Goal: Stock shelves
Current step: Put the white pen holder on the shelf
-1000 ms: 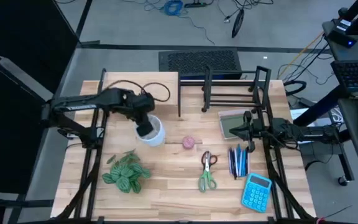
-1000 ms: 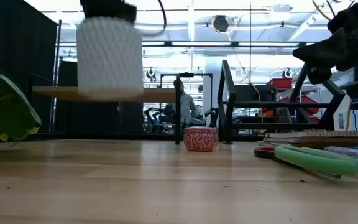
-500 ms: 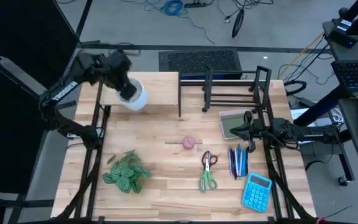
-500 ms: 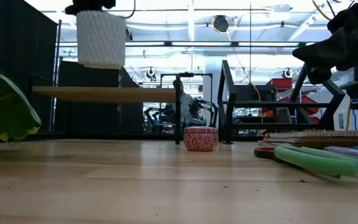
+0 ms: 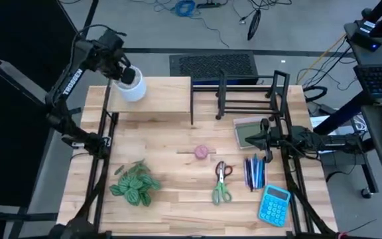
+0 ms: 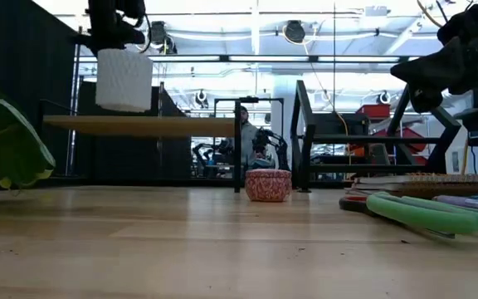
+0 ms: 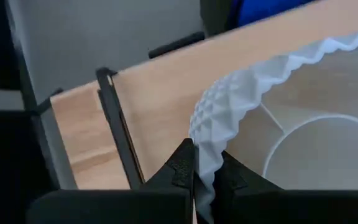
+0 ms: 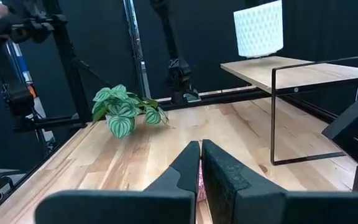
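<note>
1. Beyond the far edge of my pale wooden table [image 5: 178, 172] lies grey floor with loose cables, and level across the top I can see a bright workshop where a person [image 6: 243, 141] stands far off.
2. My left hand [image 5: 126, 74] is raised over the far-left corner, its two fingers [image 7: 182, 168] pinched on the rim of a white textured pot [image 5: 132, 87] — one finger inside the rim, one outside.
3. That pot hangs just above the left end of the pale-wood riser shelf [image 5: 158, 99]; from table height a thin gap shows between its base and the shelf top, so it is not resting there.
4. Right beside that shelf stands the black wire rack [image 5: 247, 96] with its upright dividers, along the table's far edge.
5. My right hand [image 5: 265, 139] waits low on the right side of the table with its fingers [image 8: 219, 177] pressed together on nothing, next to a grey notebook [image 5: 249, 131].
6. Near the table's middle sits a small pink round tin [image 5: 201, 152]; green-handled scissors [image 5: 221, 182] lie nearer the front, a bunch of blue pens [image 5: 253, 171] just right of them, and a blue calculator [image 5: 274, 204] at the front-right corner.
7. A green leafy plant [image 5: 134, 184] lies on the front-left of the table — well apart from the pot and both shelves.
</note>
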You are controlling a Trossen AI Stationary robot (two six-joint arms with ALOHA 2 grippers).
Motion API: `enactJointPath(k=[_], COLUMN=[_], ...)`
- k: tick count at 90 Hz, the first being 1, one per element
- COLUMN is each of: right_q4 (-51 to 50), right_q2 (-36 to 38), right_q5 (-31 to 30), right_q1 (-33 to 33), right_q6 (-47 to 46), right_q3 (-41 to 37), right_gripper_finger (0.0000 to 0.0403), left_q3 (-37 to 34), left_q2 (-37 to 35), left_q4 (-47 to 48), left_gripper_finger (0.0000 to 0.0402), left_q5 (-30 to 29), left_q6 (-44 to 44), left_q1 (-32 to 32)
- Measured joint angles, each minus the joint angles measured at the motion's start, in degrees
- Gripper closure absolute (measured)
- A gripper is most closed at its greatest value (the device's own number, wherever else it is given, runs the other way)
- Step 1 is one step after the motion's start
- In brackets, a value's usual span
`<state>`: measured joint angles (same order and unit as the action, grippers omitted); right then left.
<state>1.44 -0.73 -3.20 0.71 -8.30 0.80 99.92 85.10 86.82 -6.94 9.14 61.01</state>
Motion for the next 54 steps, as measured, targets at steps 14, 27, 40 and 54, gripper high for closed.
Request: enactJointPath(k=[14, 27, 40, 54], right_q4=[0.02, 0.02, 0.02, 0.02], right_q2=[0.00, 0.00, 0.01, 0.00], right_q5=[0.00, 0.00, 0.00, 0.00], right_q1=[0.00, 0.00, 0.00, 0.02], right_q6=[-0.02, 0.00, 0.00, -0.02], right_q3=[0.00, 0.00, 0.00, 0.00], right_gripper_finger=[0.0403, 0.0403, 0.0403, 0.0403], left_q3=[0.00, 0.00, 0.02, 0.02], left_q2=[1.77, 3.74, 4.97, 5.15], left_q4=[-0.30, 0.00, 1.49, 1.69], left_gripper_finger=[0.0402, 0.0401, 0.0401, 0.0378], left_q5=[-1.95, -2.46, -2.36, -2.50], left_q6=[2.45, 4.04, 4.05, 2.45], left_q1=[0.07, 0.11, 0.48, 0.48])
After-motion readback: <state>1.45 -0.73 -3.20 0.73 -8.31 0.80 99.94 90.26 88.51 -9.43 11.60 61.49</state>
